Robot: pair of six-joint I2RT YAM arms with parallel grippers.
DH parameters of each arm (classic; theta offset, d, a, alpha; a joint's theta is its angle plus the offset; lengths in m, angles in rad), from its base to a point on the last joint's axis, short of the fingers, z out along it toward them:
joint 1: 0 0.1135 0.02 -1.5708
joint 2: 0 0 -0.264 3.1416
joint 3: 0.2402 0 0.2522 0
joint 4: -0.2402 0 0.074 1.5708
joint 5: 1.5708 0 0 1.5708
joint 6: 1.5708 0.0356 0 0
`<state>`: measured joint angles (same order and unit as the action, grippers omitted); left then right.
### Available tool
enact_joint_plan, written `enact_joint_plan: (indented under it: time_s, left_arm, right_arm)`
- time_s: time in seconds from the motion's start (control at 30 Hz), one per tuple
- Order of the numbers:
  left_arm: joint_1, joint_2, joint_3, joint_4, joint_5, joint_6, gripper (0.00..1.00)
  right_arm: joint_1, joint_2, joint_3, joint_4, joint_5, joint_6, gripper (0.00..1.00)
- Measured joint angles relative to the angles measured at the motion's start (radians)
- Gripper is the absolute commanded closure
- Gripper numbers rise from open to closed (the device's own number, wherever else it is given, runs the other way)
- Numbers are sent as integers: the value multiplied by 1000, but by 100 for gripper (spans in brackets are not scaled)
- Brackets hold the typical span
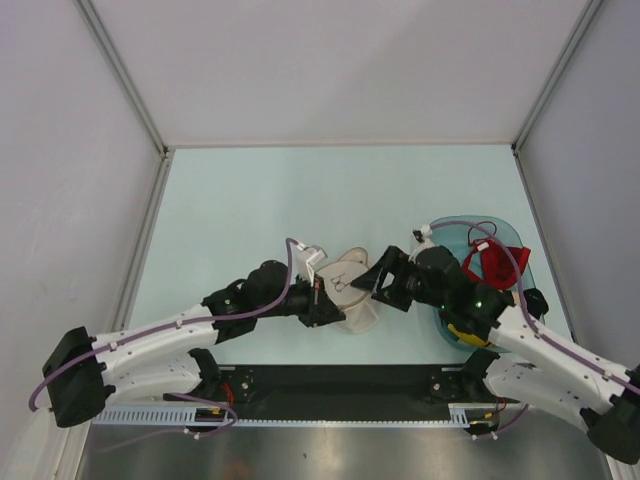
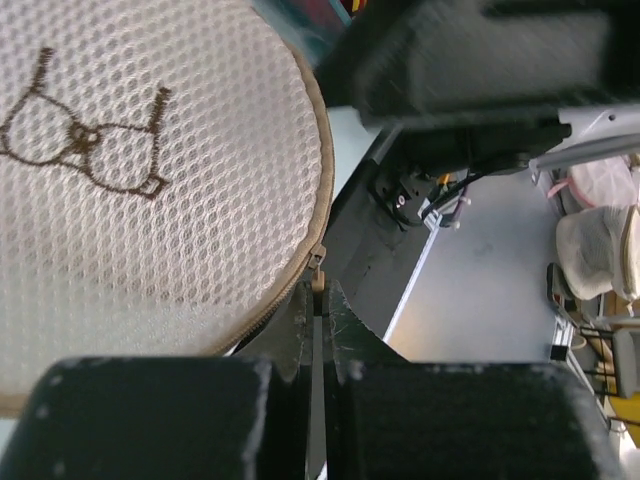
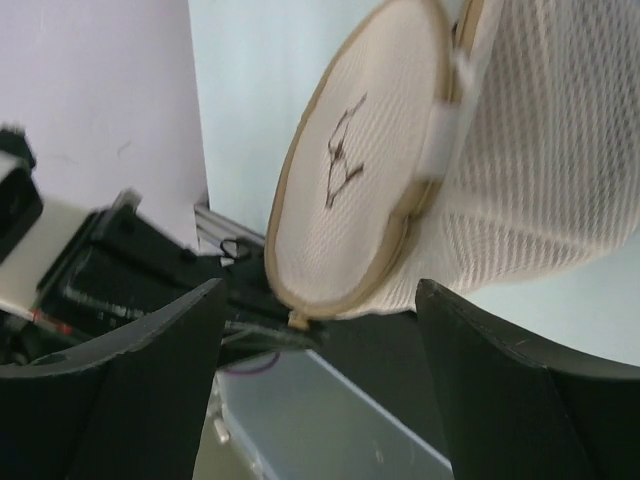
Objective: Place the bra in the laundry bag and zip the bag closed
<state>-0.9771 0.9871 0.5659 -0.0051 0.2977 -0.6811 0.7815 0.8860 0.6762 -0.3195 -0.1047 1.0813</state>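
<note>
Where the laundry bag (image 1: 350, 292) sits mid-table toward the near edge, left gripper (image 1: 322, 293) pinched tight on its zip pull (image 2: 318, 272), right gripper (image 1: 380, 281) just right of the bag, jaws spread wide, holding nothing, teal basket (image 1: 515, 240) with a red bra (image 1: 490, 262) farther right.

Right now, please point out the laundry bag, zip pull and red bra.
laundry bag (image 2: 130, 262), left wrist view: mesh below logo
zip pull (image 2: 317, 268), left wrist view: tab
red bra (image 1: 490, 262), top external view: fabric middle
</note>
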Motion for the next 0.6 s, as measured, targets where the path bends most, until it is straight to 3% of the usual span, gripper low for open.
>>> enact_joint_plan:
  time_s: [0.17,0.4,0.6]
  left_arm:
    - [-47,74,15,50,13,-4,100]
    - [-104,103,39,74,13,-11,100]
    - [-128,134,47,93,13,-18,100]
  right_arm:
    - [112,-133,-116,2,45,100,21]
    - [166,-135,-206,28,108,216,29]
    - [166,-148,-208,50,163,246,43]
